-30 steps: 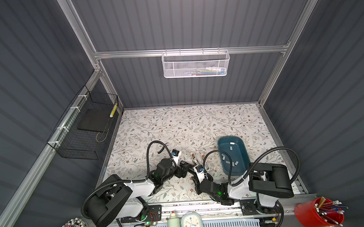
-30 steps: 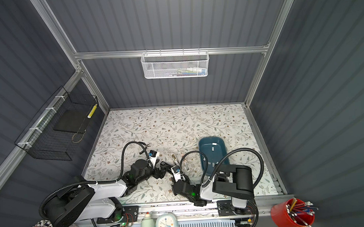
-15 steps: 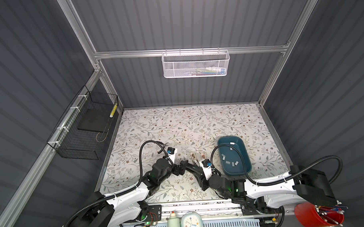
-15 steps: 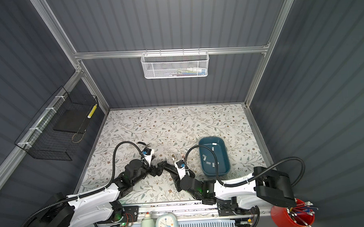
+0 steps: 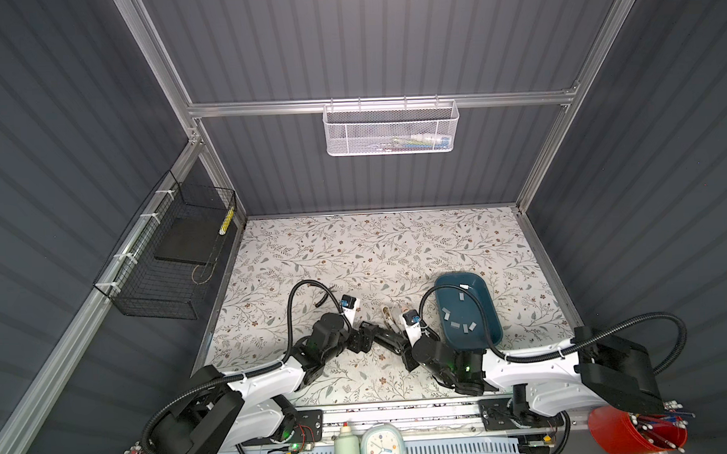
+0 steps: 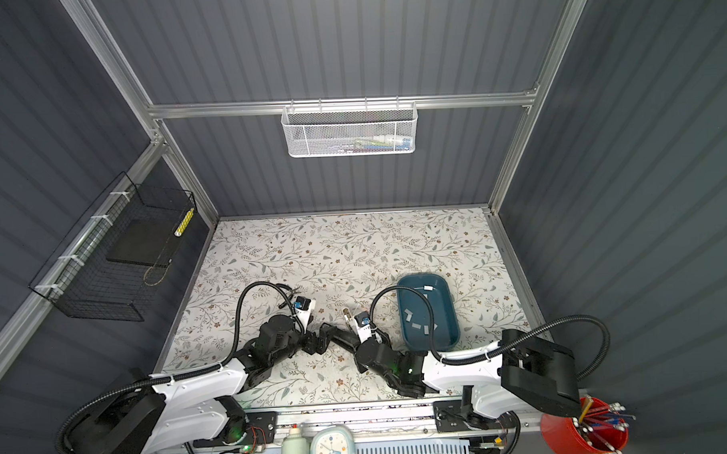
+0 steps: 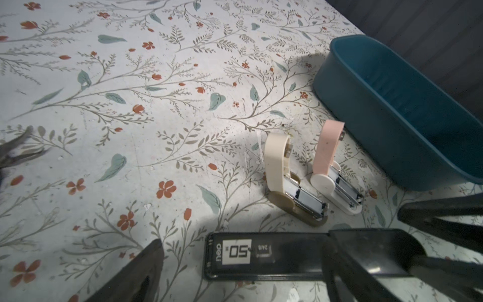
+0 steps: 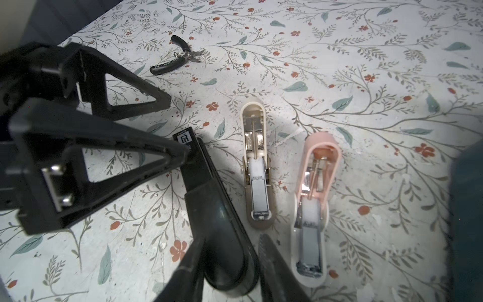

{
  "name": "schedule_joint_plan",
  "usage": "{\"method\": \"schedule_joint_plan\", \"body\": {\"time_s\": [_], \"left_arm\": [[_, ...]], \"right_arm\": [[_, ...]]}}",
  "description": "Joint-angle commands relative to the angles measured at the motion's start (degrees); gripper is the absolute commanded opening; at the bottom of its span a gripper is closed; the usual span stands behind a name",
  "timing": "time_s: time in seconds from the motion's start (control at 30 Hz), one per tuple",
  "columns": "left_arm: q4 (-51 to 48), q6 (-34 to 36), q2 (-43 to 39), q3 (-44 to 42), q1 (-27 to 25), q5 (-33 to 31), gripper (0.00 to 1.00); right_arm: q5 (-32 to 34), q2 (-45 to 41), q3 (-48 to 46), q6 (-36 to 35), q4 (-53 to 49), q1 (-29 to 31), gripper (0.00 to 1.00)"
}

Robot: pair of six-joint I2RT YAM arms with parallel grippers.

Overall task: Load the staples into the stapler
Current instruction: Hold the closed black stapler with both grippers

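A black stapler (image 8: 209,198) with a white "50" label (image 7: 236,251) lies on the floral table near its front edge. My right gripper (image 8: 227,261) is closing on the stapler's rounded rear end, one finger on each side. My left gripper (image 7: 243,245) is open wide around the labelled front end, one fingertip (image 8: 180,154) right at the label. In both top views the two grippers (image 5: 363,336) (image 5: 388,341) meet tip to tip. The staples (image 5: 456,324) (image 6: 415,326) lie as several grey strips in a blue tray (image 5: 455,275) to the right.
A beige mini stapler (image 8: 256,167) (image 7: 285,177) and a pink one (image 8: 316,198) (image 7: 326,167) lie hinged open between the black stapler and the tray (image 7: 392,109). Small black-handled pliers (image 8: 177,56) lie further back on the left. Wire baskets hang on the walls.
Both arms' elbows have swung outward and back from where they were a second ago. The right gripper's jaws opened and are now closing in on the black stapler's rear end.
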Motion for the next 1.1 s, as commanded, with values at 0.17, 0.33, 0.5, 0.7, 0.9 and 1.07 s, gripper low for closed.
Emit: {"method": "schedule_joint_plan", "body": {"time_s": [0.17, 0.33, 0.5, 0.7, 0.9, 1.07], "left_arm": [[3.21, 0.75, 4.42, 2.33, -0.33, 2.45, 0.93], [4.38, 0.72, 4.4, 1.68, -0.37, 2.68, 0.93], [6.52, 0.54, 5.55, 1.02, -0.67, 3.68, 0.93], [8.45, 0.66, 4.58, -0.36, -0.8, 3.15, 0.93], [9.82, 0.32, 6.12, -0.56, -0.86, 1.15, 0.93], [14.06, -1.03, 10.71, -0.95, -1.01, 0.15, 0.92]], "right_arm": [[-1.91, 4.67, 0.68, 1.85, 3.57, -1.36, 0.25], [-2.14, 7.76, -2.06, 5.86, 6.22, -1.34, 0.21], [-1.05, 13.07, -5.24, 10.62, 10.61, -0.36, 0.19], [0.32, 16.76, -5.94, 12.42, 12.96, 1.2, 0.18], [1.46, 18.81, -5.06, 11.65, 13.31, 2.0, 0.18], [1.92, 22.09, -5.06, 12.64, 13.87, 2.17, 0.18]]}}
